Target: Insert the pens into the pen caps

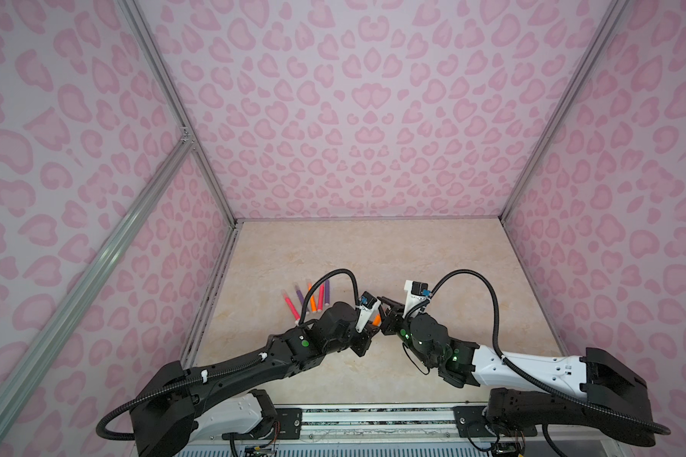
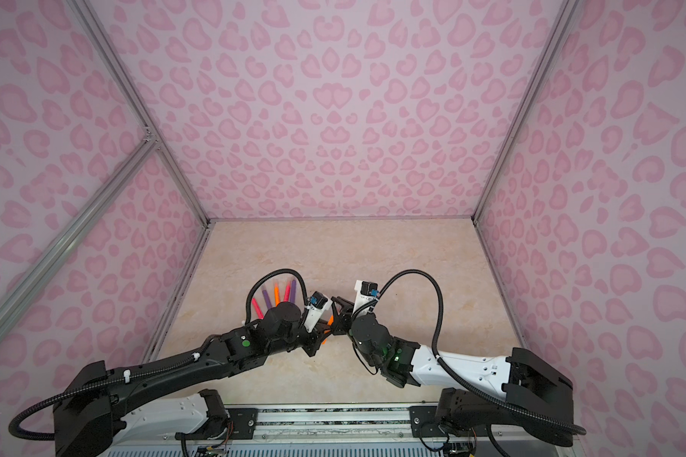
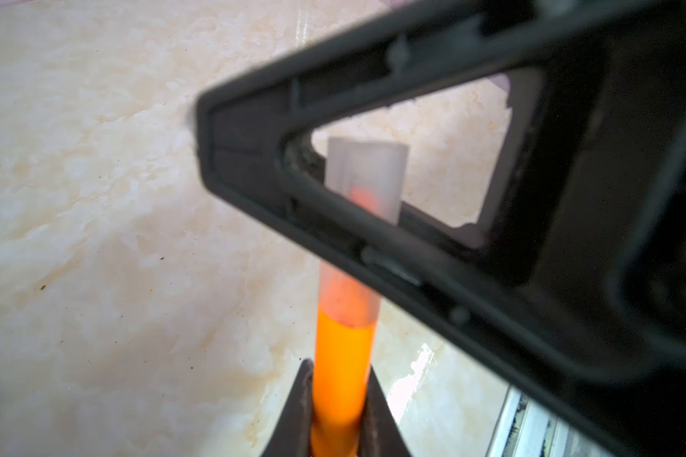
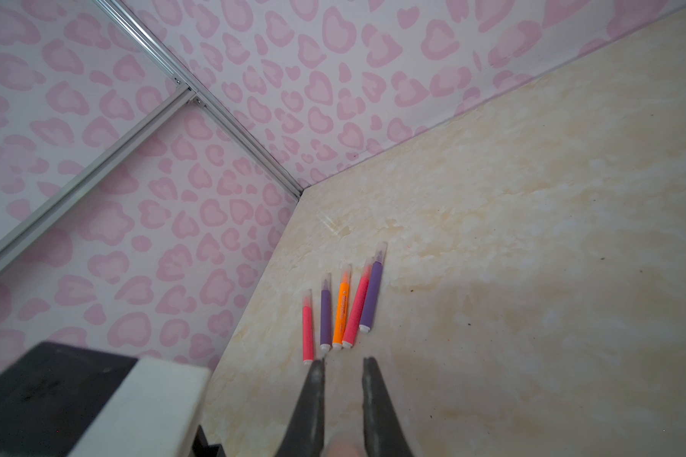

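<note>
Whereas the five capped pens (image 4: 343,312) lie fanned side by side on the table (image 4: 531,237), just behind the left arm's wrist and forearm, the sixth, the orange pen (image 3: 343,344), is held up off the surface at the middle, between the two grippers. On the left of that pair, the left gripper (image 3: 339,372) is clenched on the orange barrel, pinching it from both sides. From there the pen's long axis runs straight away toward the right arm. In both top views only a short piece of orange shows in the gap between the grippers.

Over the pen's tip end sits the clear cap (image 3: 367,174), in line with the barrel. Its open rim already overlaps the orange, and the tip glows faintly inside. Rightmost, the right gripper (image 4: 343,362) is clamped across that cap, crosswise to its length — one black finger (image 3: 412,241) cuts in front of it in the left wrist view.

As I judge it, the coming move turns on that shared axis. Any last push must go lengthwise — pen and cap toward each other. Whether the cap is fully home cannot be told. Both grippers are on the piece, and the left one looks better placed to carry it to the others.
</note>
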`<state>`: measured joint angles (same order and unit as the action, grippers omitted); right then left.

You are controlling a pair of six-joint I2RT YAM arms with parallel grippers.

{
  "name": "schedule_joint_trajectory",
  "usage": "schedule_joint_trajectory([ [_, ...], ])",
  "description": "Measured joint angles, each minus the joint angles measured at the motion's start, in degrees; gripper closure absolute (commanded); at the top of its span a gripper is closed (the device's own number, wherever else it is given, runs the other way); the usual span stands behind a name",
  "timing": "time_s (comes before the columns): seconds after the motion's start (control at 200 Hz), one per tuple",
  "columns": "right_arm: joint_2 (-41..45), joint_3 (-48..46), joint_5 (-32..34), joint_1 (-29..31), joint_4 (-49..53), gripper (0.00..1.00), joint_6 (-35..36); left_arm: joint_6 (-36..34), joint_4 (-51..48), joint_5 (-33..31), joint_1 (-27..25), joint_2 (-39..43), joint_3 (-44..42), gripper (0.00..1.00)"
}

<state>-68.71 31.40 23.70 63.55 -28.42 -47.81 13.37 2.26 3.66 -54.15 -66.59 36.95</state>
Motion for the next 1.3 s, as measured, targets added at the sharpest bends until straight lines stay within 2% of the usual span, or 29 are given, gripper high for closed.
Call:
schedule_joint_trajectory([
  [0.25, 3.8, -2.5, -3.2, -1.3, -1.9, 1.00, 0.8, 1.2, 5.3, 8.7, 2.5, 1.3, -2.2, 0.96],
  [0.435, 5.1, -3.3, -4.0, -1.4, -2.0, 1.00, 0.9, 2.1, 5.7, 11.1, 2.9, 1.3, -2.3, 0.96],
  [0.565, 5.2, -2.4, -2.4, -1.7, -0.2, 0.66, 1.2, 2.4, 4.9, 10.8, 2.9, -1.0, -0.1, 0.97],
  [0.61, 5.6, -2.2, -3.1, -1.6, 2.3, 0.56, 1.3, 4.1, 5.7, 6.2, 3.3, -2.3, 0.9, 0.97],
  [0.68, 6.7, -2.0, -4.1, -1.5, 7.3, 0.47, 2.1, 6.4, 7.3, -1.0, 4.4, -4.0, 2.5, 0.97],
  [0.805, 12.0, -1.7, -1.2, -3.4, 13.8, 0.37, 1.9, 8.3, 6.4, -6.2, 4.1, -7.1, 4.7, 0.97],
  [1.035, 24.0, -2.2, 4.9, -9.0, 19.8, 0.30, 2.6, 12.1, -1.0, -16.4, 4.7, -15.3, 11.4, 0.97],
  [1.185, 25.7, 3.7, 5.3, -14.1, 21.6, 0.29, 5.0, 14.8, -9.3, -20.4, 7.4, -24.8, 19.0, 0.97],
  [1.305, 25.7, 4.6, 5.2, -18.6, 22.4, 0.28, 5.6, 17.1, -15.0, -20.5, 10.2, -31.3, 23.5, 0.97],
])
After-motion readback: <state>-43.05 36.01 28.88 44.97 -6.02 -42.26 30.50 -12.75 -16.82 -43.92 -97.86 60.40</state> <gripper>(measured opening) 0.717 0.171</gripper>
